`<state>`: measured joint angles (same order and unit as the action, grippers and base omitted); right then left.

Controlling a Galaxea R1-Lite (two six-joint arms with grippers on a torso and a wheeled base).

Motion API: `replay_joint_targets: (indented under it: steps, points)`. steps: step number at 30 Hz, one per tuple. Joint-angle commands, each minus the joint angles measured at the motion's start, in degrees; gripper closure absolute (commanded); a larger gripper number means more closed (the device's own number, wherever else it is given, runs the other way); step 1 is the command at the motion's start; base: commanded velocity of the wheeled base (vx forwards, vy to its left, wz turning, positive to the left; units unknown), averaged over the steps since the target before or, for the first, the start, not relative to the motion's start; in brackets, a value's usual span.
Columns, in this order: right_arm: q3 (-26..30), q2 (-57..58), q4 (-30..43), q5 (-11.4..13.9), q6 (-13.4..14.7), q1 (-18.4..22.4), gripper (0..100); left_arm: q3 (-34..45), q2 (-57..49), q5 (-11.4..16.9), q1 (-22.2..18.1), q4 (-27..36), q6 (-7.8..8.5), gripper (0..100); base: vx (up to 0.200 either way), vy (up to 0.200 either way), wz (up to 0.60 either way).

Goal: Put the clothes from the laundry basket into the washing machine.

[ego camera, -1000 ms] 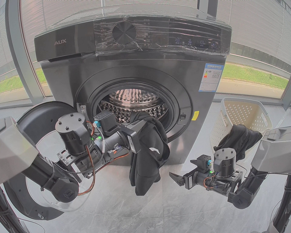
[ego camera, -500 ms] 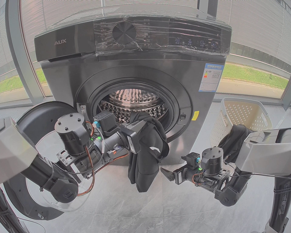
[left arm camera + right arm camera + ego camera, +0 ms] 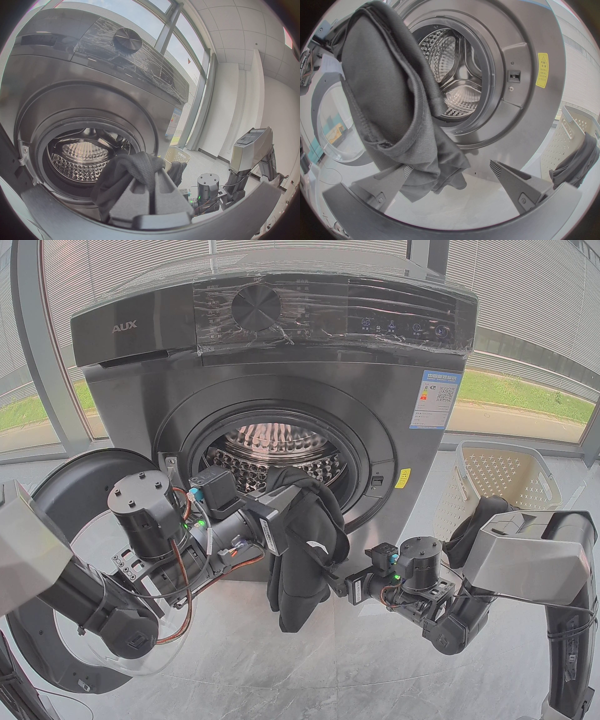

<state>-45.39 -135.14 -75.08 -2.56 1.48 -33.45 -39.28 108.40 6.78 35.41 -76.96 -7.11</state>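
Currently: left gripper (image 3: pixel 294 493) clamped on dark garment (image 3: pixel 309 552) before drum (image 3: pixel 275 449); right gripper (image 3: pixel 339 584) wide open, empty, beside hanging end (image 3: pixel 299 615). Advised: gather hanging end, feed inward.

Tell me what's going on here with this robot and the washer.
The left gripper is shut on a black garment, holding it in front of the open washing machine, most of the cloth hanging below the drum opening. The right gripper, fingers open, is at the garment's hanging lower part. Another dark garment lies over the rim of the laundry basket.
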Motion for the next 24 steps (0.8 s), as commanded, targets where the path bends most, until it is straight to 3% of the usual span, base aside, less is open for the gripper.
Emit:
replay_joint_targets:
  steps: [1,7,20,21,24]
  points:
    - [-1.55,-0.65,0.11,-0.52,0.02,0.58,0,0.08,-0.12,-0.01,0.01,-0.03,-0.01,100,0.0,0.0,0.0]
    - [-1.72,-0.12,-0.06,-0.6,0.02,1.37,0,0.43,-0.12,-0.01,0.09,-0.03,-0.01,100,0.0,0.0,0.0]
    - [-4.01,-0.65,-1.38,-0.25,0.28,-1.44,0,0.96,0.06,-0.01,-0.08,-0.03,-0.01,100,0.0,0.0,0.0]
    - [-3.83,-0.73,-1.91,-0.25,0.37,-1.53,100,0.96,0.15,-0.01,-0.17,-0.03,-0.01,100,0.0,0.0,0.0]
    - [-3.48,-0.38,-2.35,-0.16,0.37,-1.53,100,0.96,0.41,-0.01,-0.35,-0.03,-0.01,100,0.0,0.0,0.0]
